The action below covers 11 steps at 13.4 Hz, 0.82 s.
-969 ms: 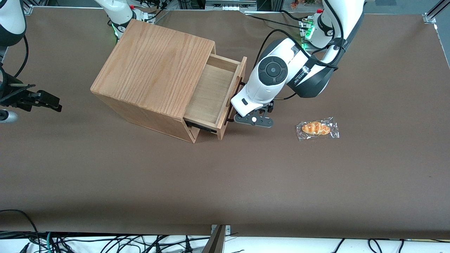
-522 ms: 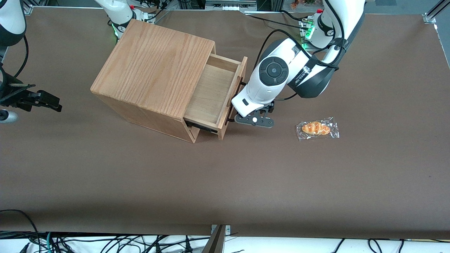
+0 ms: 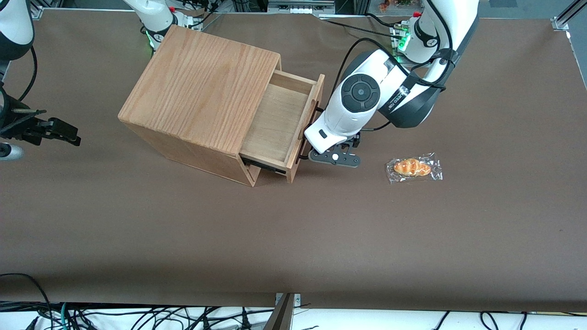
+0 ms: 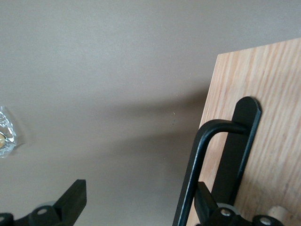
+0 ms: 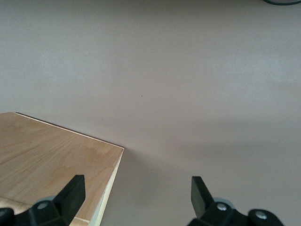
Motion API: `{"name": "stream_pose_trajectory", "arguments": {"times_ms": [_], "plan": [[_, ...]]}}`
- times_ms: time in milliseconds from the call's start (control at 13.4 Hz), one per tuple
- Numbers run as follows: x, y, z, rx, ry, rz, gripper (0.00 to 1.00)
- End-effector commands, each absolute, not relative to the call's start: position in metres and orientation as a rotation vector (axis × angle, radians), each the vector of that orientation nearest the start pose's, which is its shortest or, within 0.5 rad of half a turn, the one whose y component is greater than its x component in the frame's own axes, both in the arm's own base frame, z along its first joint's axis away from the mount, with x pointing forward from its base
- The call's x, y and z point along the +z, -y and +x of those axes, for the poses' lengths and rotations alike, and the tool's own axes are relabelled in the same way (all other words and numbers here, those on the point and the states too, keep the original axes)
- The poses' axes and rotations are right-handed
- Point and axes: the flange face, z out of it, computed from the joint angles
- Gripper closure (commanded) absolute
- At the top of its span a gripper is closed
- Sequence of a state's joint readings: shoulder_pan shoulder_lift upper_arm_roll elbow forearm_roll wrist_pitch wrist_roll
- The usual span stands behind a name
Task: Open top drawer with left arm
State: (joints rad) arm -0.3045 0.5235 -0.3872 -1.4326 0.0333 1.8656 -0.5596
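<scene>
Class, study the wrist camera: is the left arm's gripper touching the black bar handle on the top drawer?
Touching. In the left wrist view one finger is hooked between the bar handle and the top drawer front, pressed against the bar; the gripper is open.

We see the top drawer (image 3: 280, 121) in pale oak, its handle (image 4: 207, 155) black, on a brown bench (image 3: 321, 229); the gripper (image 3: 306, 147) is black.

**Brown table with a cabinet and a wrapped bun**

The table (image 3: 293, 238) is covered in a plain dark-brown sheet. A wooden cabinet (image 3: 202, 87) sits directly on it, turned at an angle, toward the edge farther from the front camera. A small bread roll in clear wrapping (image 3: 413, 167) lies flat on the sheet toward the working arm's end, well apart from the cabinet and a little nearer the front camera. The end effector (image 3: 334, 157) hangs high over the sheet between cabinet and roll.
</scene>
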Motion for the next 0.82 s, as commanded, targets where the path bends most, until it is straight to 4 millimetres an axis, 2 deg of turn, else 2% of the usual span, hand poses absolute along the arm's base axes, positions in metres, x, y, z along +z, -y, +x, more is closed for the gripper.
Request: {"name": "stream_pose_trajectory", "arguments": {"times_ms": [0, 522, 671, 746], "plan": [[0.421, 0.389, 0.568, 0.192, -0.159, -3.198, 0.0], [0.454, 0.38, 0.558, 0.199, -0.158, -3.176, 0.0], [0.466, 0.373, 0.557, 0.192, -0.146, -3.168, 0.0], [0.473, 0.362, 0.561, 0.183, -0.116, -3.17, 0.0]]}}
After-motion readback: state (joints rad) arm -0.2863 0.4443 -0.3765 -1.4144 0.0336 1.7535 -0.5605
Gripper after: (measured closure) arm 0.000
